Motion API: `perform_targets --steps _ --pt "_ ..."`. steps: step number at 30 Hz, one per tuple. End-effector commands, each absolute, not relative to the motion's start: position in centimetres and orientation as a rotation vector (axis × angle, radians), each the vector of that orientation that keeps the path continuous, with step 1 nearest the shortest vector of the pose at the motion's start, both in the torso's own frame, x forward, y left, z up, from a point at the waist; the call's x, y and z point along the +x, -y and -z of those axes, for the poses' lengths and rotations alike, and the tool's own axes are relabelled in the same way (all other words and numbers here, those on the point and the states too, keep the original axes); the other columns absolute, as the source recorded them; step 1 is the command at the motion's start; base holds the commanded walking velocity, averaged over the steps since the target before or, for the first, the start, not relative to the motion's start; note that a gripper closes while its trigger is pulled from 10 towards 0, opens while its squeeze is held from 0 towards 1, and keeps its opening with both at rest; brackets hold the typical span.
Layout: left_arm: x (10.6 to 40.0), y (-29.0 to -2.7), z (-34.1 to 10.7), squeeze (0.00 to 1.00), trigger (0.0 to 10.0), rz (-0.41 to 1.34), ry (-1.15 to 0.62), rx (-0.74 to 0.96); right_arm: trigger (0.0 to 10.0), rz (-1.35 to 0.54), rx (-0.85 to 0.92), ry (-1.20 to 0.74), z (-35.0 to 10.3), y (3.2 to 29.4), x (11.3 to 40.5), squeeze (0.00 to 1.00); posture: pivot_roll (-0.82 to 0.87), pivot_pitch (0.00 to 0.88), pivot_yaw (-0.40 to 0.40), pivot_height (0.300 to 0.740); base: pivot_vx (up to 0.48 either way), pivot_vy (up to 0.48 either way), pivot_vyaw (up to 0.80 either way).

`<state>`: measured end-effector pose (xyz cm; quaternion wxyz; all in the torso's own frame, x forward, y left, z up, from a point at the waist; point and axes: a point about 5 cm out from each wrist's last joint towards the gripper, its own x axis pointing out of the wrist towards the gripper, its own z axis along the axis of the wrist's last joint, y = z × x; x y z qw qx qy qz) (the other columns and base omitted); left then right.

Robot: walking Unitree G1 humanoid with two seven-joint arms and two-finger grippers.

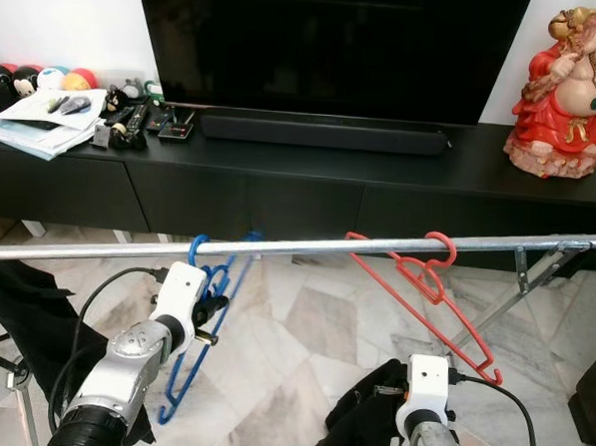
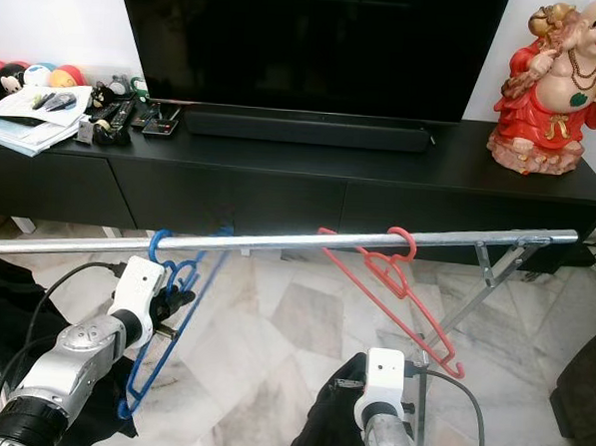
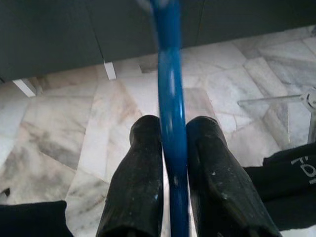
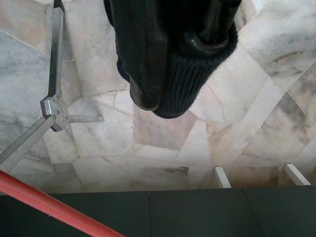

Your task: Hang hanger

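A silver rail (image 1: 307, 245) runs across a room floored in pale marble tiles (image 1: 318, 324), in front of a long black TV cabinet (image 1: 310, 189). The left gripper (image 1: 209, 313) is clamped on a blue hanger (image 1: 193, 352), whose hook sits over the rail's left part. A red hanger (image 1: 429, 290) already hangs further right. The right gripper (image 4: 170, 64) is low, holding dark knitted cloth (image 4: 190, 84). A red figurine (image 1: 575, 88) stands on the cabinet, by the 1 television (image 1: 327, 45).
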<state>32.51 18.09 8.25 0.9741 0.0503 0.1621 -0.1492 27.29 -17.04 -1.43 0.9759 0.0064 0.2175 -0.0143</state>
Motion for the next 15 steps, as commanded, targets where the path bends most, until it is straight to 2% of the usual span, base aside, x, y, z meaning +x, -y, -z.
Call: perform_targets --steps 1,8,15 --pt "31.97 -18.12 -7.09 0.00 0.0 0.303 -0.387 0.123 10.0 0.029 0.017 -0.446 1.48 16.90 27.33 0.00 -0.05 0.088 0.021 0.740 0.000 0.000 0.00" --pt "31.61 -18.21 -6.32 0.00 0.0 0.304 -0.435 0.134 10.0 0.029 0.017 -0.447 1.51 16.89 27.30 0.00 -0.05 0.091 0.022 0.740 0.000 0.000 0.00" --pt "31.85 -18.37 -7.03 0.00 0.0 0.254 -0.377 0.123 10.0 0.027 0.016 -0.449 1.57 16.85 27.24 0.00 -0.05 0.093 0.022 0.740 0.000 0.000 0.00"
